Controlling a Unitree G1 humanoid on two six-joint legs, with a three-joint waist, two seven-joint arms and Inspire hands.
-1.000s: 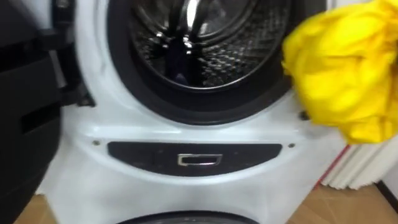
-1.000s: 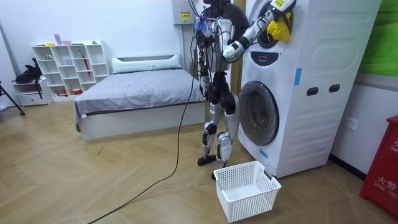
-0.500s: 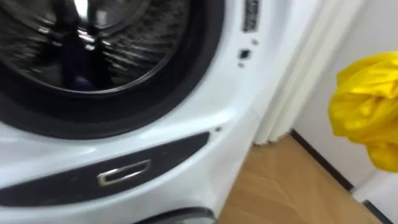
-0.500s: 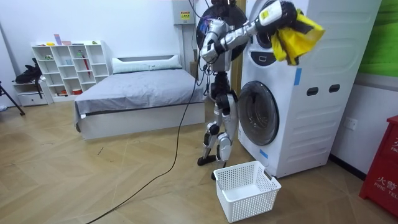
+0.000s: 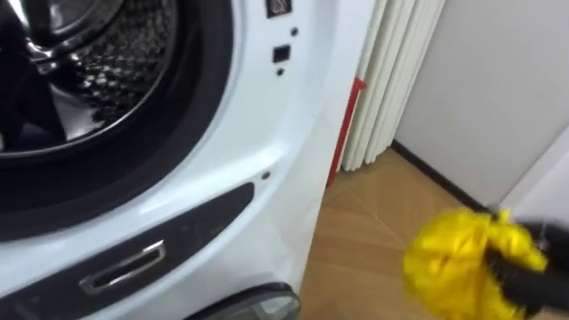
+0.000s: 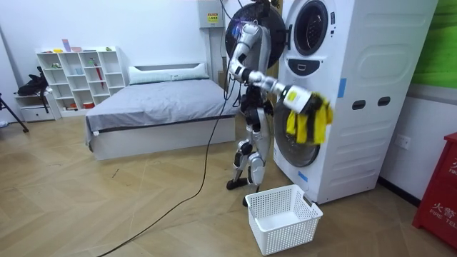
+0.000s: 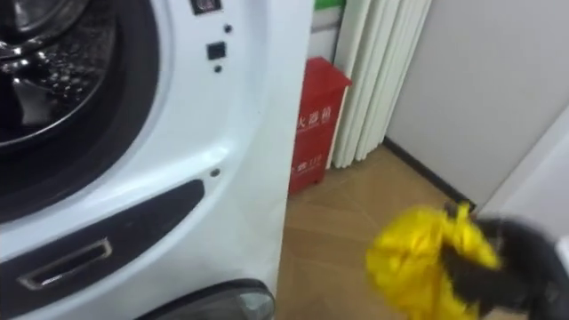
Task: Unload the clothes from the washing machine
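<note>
The right hand is clamped on the yellow cloth, which hangs in the air beside the washer, high over the basket. It should lower the cloth close to the rim before releasing, so loose folds land inside.

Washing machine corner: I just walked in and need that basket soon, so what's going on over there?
The robot stands at the stacked washing machine, its right hand shut on a bunched yellow garment. The garment hangs in the air in front of the lower door, higher than the white basket on the floor and not yet in it. The upper drum is open.
</note>
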